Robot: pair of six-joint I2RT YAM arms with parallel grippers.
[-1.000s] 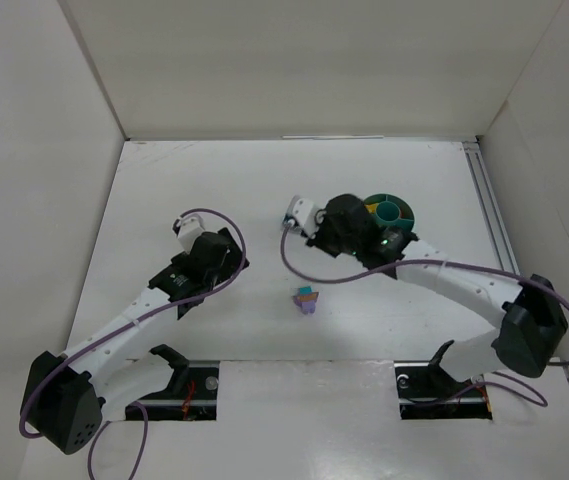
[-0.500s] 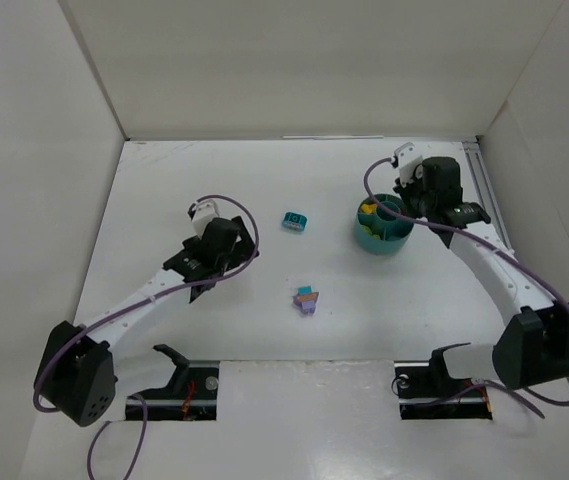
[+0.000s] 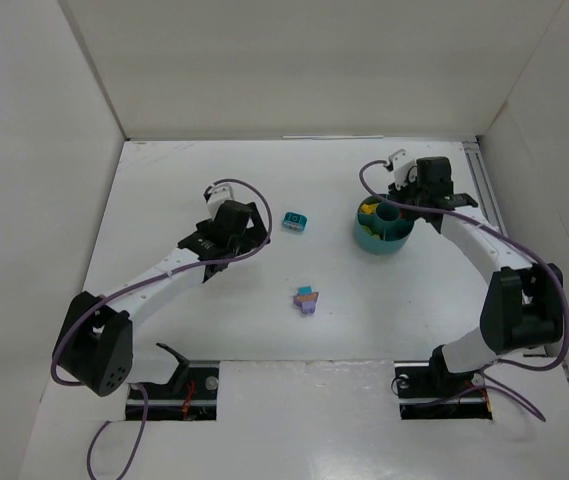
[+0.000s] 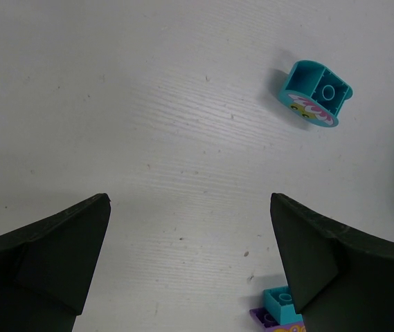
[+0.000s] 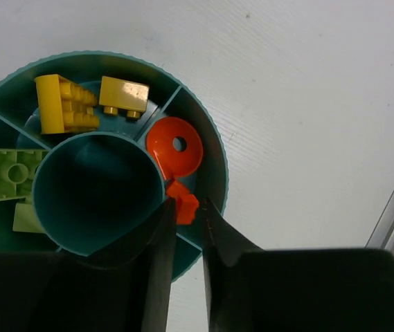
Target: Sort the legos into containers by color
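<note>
Right hand (image 5: 187,206) opens above a small orange-red brick (image 5: 184,207) in the teal bowl's (image 5: 217,166) compartment beside an orange-red disc (image 5: 174,146), while the left hand (image 4: 190,200), spread wide, hovers left of the bowl near a teal brick (image 4: 314,93).

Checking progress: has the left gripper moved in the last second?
Yes. The left gripper has crept up and right in the top view, closer to the teal brick, which has stayed put.

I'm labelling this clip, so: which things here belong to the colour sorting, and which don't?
Job: teal bowl; yellow bricks, green bricks, orange-red disc inside; orange-red piece below right gripper; teal brick; purple-teal cluster.
Bystanders: purple cables; side rail.
</note>
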